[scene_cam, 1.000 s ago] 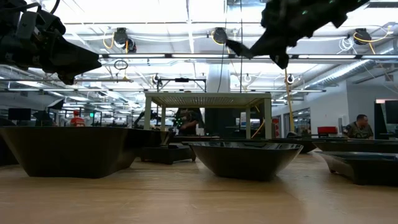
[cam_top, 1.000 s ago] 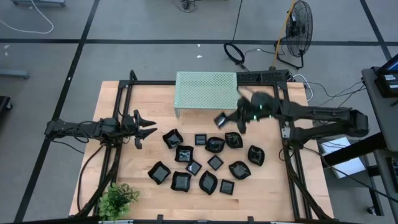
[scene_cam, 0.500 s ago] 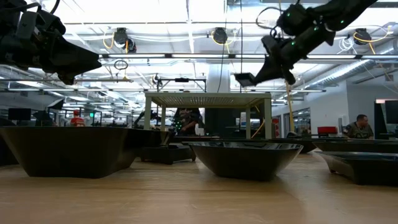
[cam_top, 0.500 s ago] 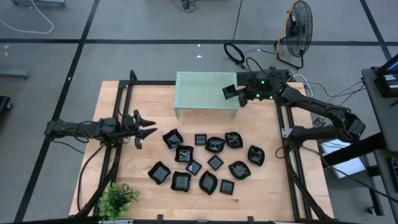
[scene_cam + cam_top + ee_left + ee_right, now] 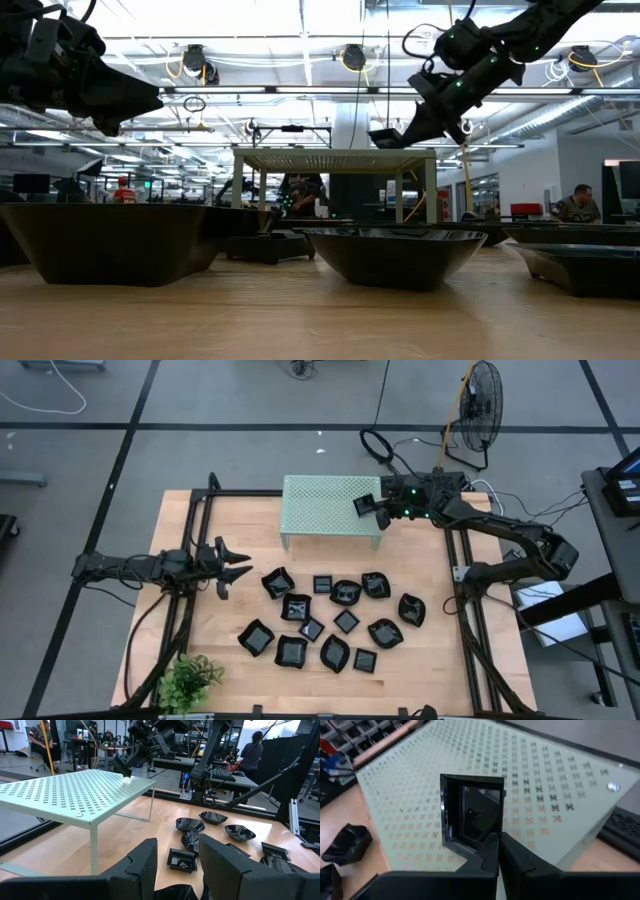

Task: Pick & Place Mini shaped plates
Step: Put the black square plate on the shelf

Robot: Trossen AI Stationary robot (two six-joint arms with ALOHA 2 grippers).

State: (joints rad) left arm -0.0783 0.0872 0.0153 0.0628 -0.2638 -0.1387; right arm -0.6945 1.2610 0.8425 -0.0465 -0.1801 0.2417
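Several mini shaped plates (image 5: pixel 335 615), small glossy black dishes, lie on their bases on the wooden table in front of the pale green perforated stand (image 5: pixel 325 505). My right gripper (image 5: pixel 378 510) is shut on one square black plate (image 5: pixel 472 815) just above the stand's right end; the low view shows that plate (image 5: pixel 385 134) clear of the stand top. My left gripper (image 5: pixel 238 564) hangs open at the table's left, level and holding nothing. My right gripper pinches the square plate by one rim edge (image 5: pixel 481 848) between its two fingers. The fingers slant down toward the stand from the table's right side. The plate is lifted clear over the stand's right end, tilted, its hollow side toward the wrist camera.
A small potted plant (image 5: pixel 190 678) stands at the near left corner. Black frame rails (image 5: pixel 462 610) run along both table sides. A fan (image 5: pixel 482 410) and cables lie on the floor behind. People sit in the room beyond the table (image 5: pixel 578 205).
My right gripper has carried the square plate from above the table in front of the stand toward the far edge, to over the stand's right end, sinking a little and tipping downward. The plate stays held and clear.
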